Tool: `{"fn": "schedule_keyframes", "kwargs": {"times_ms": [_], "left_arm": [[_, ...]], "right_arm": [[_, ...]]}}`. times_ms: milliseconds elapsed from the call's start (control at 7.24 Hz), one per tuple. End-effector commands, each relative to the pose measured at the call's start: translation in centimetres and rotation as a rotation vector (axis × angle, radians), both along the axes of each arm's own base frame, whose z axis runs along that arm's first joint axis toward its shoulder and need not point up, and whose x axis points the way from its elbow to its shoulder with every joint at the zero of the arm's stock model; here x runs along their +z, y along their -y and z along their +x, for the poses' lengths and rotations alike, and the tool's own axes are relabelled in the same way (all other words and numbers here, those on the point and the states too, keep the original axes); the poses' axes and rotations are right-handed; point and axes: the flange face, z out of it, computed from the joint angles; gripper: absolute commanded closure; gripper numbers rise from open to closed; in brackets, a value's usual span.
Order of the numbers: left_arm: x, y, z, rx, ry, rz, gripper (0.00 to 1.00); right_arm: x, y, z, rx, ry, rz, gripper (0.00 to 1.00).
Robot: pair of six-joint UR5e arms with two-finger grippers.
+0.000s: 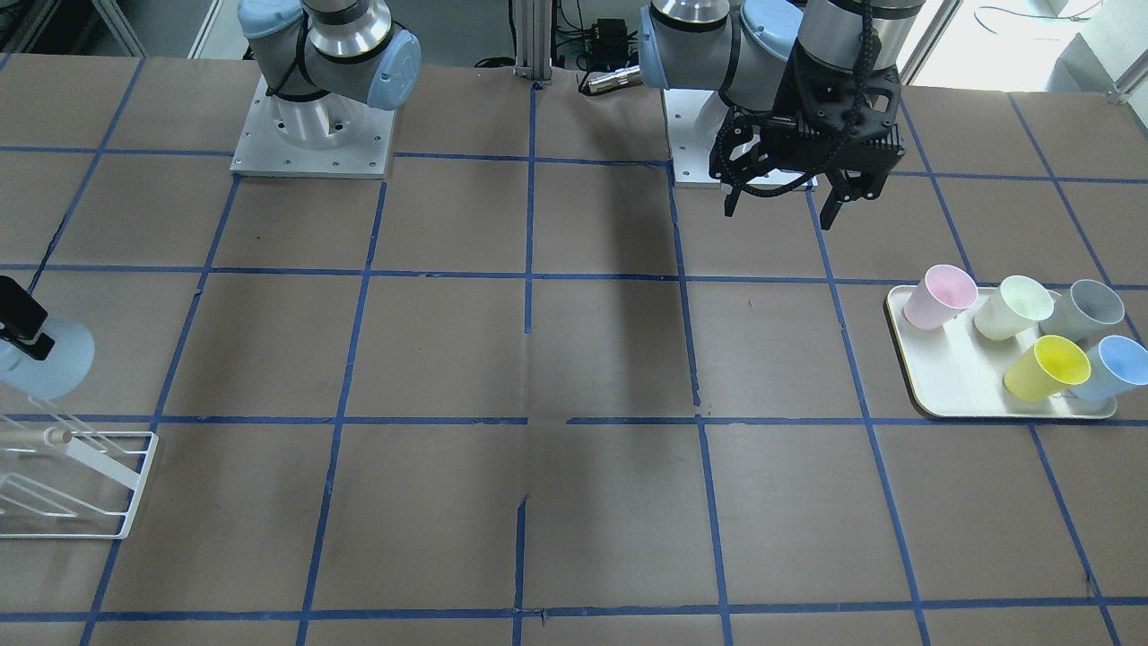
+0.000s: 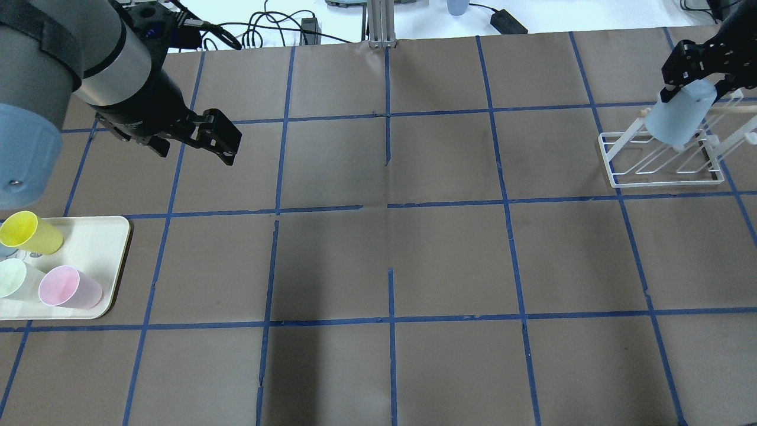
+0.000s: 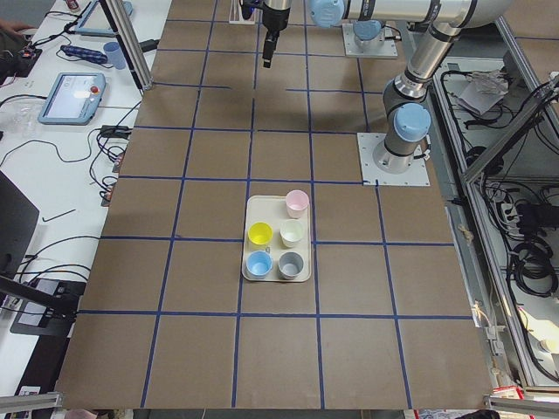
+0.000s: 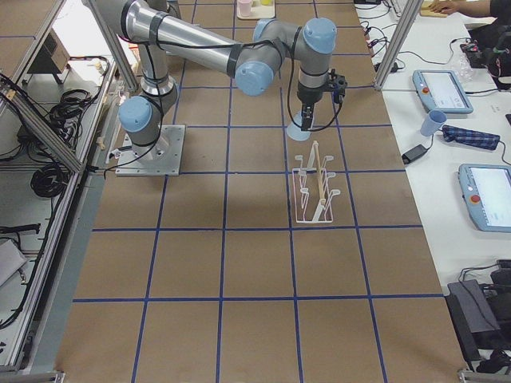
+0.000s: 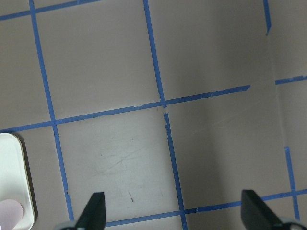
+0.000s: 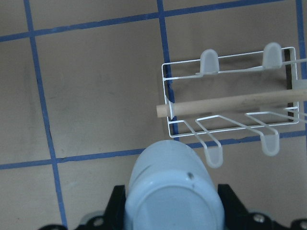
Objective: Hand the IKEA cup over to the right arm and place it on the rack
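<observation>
My right gripper (image 2: 696, 92) is shut on the pale blue IKEA cup (image 2: 679, 122). It holds the cup tilted, mouth downward, just above the end of the white wire rack (image 2: 656, 168). In the right wrist view the cup's base (image 6: 175, 196) fills the bottom, short of the wood-tipped peg (image 6: 225, 103). The front-facing view shows the cup (image 1: 54, 363) over the rack (image 1: 85, 484) at the left edge. My left gripper (image 2: 220, 137) is open and empty, hovering over bare table; its fingertips (image 5: 95, 211) show in the left wrist view.
A cream tray (image 1: 951, 381) at the table's left end holds a pink cup (image 1: 937, 296), a pale green cup (image 1: 1013, 307), a grey cup (image 1: 1083, 309), a yellow cup (image 1: 1045, 368) and the second blue cup (image 1: 1117, 368). Blue tape lines grid the brown table.
</observation>
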Motion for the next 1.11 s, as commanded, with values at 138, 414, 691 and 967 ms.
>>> {"fn": "schedule_keyframes", "kwargs": {"times_ms": [138, 414, 691, 967], "left_arm": [[-0.1, -0.1, 0.1, -0.003, -0.008, 0.015, 0.0], [-0.1, -0.3, 0.0, -0.004, -0.008, 0.015, 0.0], [0.2, -0.1, 0.2, 0.0, -0.006, 0.002, 0.0], [0.2, -0.1, 0.2, 0.0, -0.006, 0.002, 0.0]], "right_arm": [[-3.4, 0.0, -2.0, 0.008, -0.01, -0.003, 0.88], [-4.7, -0.3, -3.9, 0.022, -0.018, -0.01, 0.88], [-6.5, -0.1, -4.1, 0.022, -0.004, 0.016, 0.87], [-7.8, 0.6, -4.5, 0.023, -0.006, 0.015, 0.83]]}}
